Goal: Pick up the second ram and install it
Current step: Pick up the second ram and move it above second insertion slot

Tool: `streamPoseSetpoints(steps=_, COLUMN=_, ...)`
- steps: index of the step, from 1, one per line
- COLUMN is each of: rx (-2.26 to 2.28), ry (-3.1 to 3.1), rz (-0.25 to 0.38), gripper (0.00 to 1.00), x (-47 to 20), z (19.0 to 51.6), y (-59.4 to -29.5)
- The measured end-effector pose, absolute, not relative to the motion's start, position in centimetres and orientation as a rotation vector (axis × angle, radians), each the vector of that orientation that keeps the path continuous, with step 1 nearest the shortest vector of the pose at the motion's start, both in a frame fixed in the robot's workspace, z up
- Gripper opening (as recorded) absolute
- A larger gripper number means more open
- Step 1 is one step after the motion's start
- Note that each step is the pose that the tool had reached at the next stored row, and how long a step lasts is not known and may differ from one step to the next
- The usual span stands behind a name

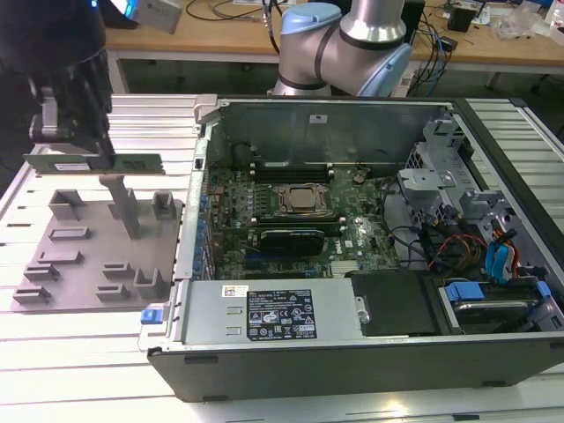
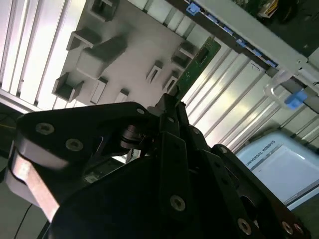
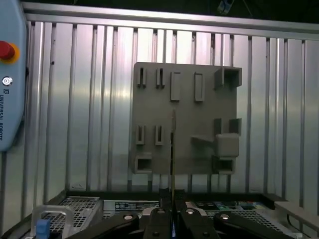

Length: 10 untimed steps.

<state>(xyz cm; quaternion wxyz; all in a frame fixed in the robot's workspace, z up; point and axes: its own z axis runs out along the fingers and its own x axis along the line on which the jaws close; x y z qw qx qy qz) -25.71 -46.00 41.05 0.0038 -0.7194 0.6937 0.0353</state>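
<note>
The second ram (image 1: 97, 163), a long thin green board, hangs level above the grey tray (image 1: 88, 264) at the exterior view's left. My gripper (image 1: 95, 145) is shut on its upper edge and holds it clear of the tray. The second wrist view has the green ram (image 2: 199, 62) sticking out past the black fingertips (image 2: 169, 102), over the tray (image 2: 129, 50). Seen edge-on in the first wrist view, the ram (image 3: 173, 149) is a thin line running from the gripper (image 3: 173, 209) across the tray (image 3: 199, 144).
The open computer case (image 1: 352, 352) lies to the exterior view's right of the tray, with the motherboard (image 1: 291, 211), silver processor (image 1: 304, 201), memory slots (image 1: 291, 166) and cables (image 1: 476, 247) inside. The arm's base (image 1: 344, 44) stands behind the case. A pendant with a red button (image 3: 6, 50) lies on the slatted table.
</note>
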Motion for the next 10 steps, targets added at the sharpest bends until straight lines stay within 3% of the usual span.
streamPoseSetpoints(steps=10, rx=-2.255, ry=2.174, rz=0.111, gripper=0.11, x=-20.2, z=41.0, y=-46.0)
